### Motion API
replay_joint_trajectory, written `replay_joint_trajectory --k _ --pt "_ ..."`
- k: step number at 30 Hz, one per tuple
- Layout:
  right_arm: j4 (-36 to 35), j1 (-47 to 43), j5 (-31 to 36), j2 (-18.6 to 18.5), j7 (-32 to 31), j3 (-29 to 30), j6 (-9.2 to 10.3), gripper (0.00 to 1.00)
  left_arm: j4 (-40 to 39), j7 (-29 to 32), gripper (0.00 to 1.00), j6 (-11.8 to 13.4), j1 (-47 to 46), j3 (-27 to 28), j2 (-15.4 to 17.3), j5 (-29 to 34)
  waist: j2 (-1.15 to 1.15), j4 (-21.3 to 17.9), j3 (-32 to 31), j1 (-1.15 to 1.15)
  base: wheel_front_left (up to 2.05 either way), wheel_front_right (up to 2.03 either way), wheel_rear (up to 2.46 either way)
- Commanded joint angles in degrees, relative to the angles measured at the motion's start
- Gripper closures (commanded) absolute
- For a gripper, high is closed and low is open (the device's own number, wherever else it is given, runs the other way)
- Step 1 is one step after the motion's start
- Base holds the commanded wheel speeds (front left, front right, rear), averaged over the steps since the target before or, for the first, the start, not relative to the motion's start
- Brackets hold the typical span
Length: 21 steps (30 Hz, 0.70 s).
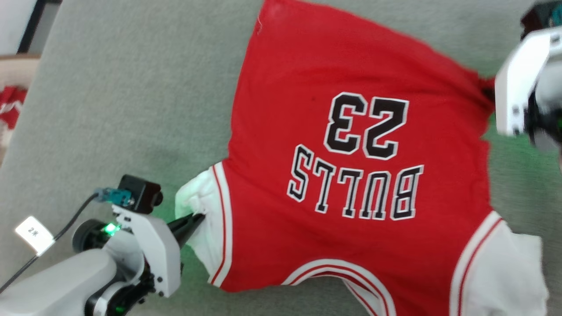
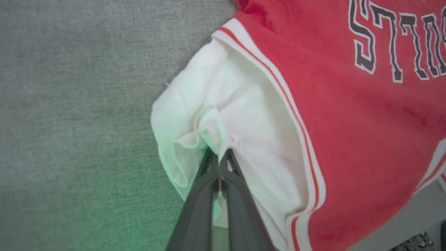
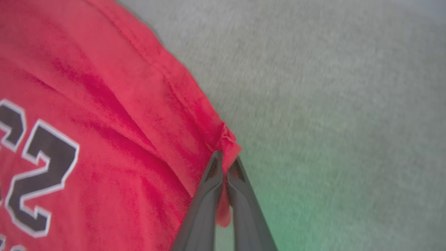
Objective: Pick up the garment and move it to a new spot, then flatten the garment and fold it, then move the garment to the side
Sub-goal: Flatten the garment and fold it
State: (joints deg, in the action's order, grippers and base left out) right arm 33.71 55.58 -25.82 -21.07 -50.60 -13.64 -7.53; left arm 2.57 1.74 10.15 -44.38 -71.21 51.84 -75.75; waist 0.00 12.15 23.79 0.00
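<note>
You are looking down at a soft gray-green table top (image 1: 131,87). At the far left edge sits a tan thing (image 1: 15,66) with some red and white cloth (image 1: 11,103) by it. Most of it is cut off, so you cannot tell if it is a basket or a box, or if the cloth is inside it.

Near the bottom left, a white tag (image 1: 34,235) hangs on a dark cable (image 1: 72,217) that runs to your left arm. Your left gripper (image 1: 197,218) is closed tight on a bunched fold of the white sleeve (image 1: 193,197) on that side. In the left wrist view, its two dark fingers (image 2: 198,209) pinch the cloth right at their tips.

The red shirt (image 1: 307,109) is spread out over the middle and right of the table top, front side up. Its neck (image 1: 338,270) points toward you. The number 23 (image 1: 366,125) and the word BULLS (image 1: 355,191) look upside down to you. The other white sleeve (image 1: 505,272) lies at the bottom right, well apart from both grippers.

On the right, your right gripper (image 3: 225,161) is closed on a small pinch of the shirt's red side edge. The cloth is pulled into a point there. You cannot tell if that edge is lifted off the table top.
</note>
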Motion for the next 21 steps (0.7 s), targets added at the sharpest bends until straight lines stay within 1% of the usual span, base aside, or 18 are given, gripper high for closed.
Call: replay_joint_trajectory --k 1,4,7,10,13,16,19,21 --pt "-1.8 -2.3 -1.1 -0.9 -0.6 -0.4 0.09 1.0 0.0 0.0 1.0 0.5 0.8 0.0 0.6 -0.3 0.0 -3.1 -3.1 0.0 0.0 0.0 0.0" --pt "-10.7 -9.9 -5.2 -4.1 -3.4 -0.5 0.09 1.0 -1.1 -0.1 1.0 1.2 1.7 0.0 1.6 -0.8 0.0 -4.4 -4.2 0.0 0.0 0.0 0.0" --pt "-19.1 -17.9 -8.1 -6.4 -5.9 1.6 0.09 1.0 -2.1 -0.1 1.0 1.8 2.3 0.1 2.6 -1.1 0.0 -5.5 -5.1 0.0 0.0 0.0 0.0" --pt "-26.2 -26.1 -9.4 -7.7 -8.5 4.8 0.09 1.0 -3.1 -0.2 1.0 2.3 2.5 0.1 3.2 -1.4 0.0 -6.0 -5.7 0.0 0.0 0.0 0.0" --pt "-32.5 -34.5 -9.5 -8.1 -10.9 8.9 0.09 1.0 -4.0 0.0 1.0 2.8 2.7 0.1 3.4 -1.4 0.0 -6.2 -6.0 0.0 0.0 0.0 0.0" --pt "-37.7 -42.2 -9.0 -6.6 -12.2 13.6 0.08 1.0 -4.6 -0.1 1.0 3.2 2.9 0.1 3.5 -1.3 0.0 -6.2 -6.0 0.0 0.0 0.0 0.0" --pt "-41.3 -48.5 -7.8 -3.8 -12.5 17.8 0.09 1.0 -5.0 -0.3 1.0 3.4 3.0 0.1 3.3 -1.3 0.0 -6.1 -6.1 0.0 0.0 0.0 0.0" --pt "-42.5 -52.0 -7.0 -1.6 -12.4 19.4 0.09 1.0 -5.1 -0.5 1.0 3.4 3.1 0.1 3.1 -1.3 0.0 -6.0 -6.1 0.0 0.0 0.0 0.0"
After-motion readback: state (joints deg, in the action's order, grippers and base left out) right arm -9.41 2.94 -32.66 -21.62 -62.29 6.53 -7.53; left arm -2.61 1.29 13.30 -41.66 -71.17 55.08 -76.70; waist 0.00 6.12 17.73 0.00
